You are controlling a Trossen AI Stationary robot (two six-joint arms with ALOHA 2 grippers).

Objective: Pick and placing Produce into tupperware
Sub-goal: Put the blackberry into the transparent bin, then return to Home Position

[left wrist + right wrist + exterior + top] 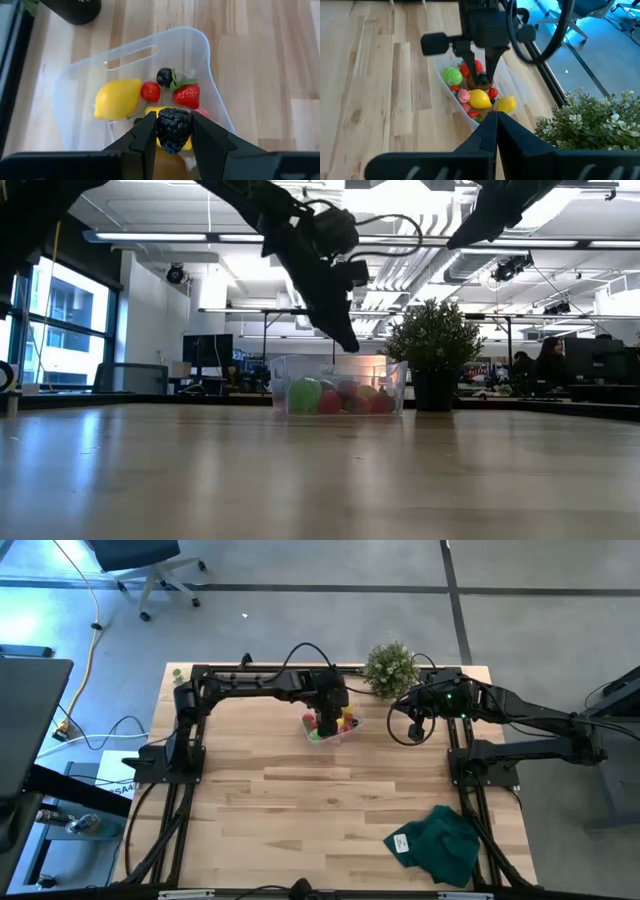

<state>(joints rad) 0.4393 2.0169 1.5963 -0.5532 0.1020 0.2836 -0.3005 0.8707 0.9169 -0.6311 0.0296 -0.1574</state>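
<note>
The left gripper (173, 134) is hanging over the clear tub (210, 65) at upper centre of the high view, its jaws clamped on a dark blackberry (174, 129). Inside the tub are lying a lemon (117, 99), a strawberry (188, 95) and other fruit. The right gripper (496, 131), jaws together, is waiting beside the potted plant (389, 667) on the desk (300, 800).

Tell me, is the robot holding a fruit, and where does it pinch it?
Yes. The left gripper pinches a dark blackberry by its two sides, above the clear box of fruit. The right gripper is shut and holds nothing.
</note>
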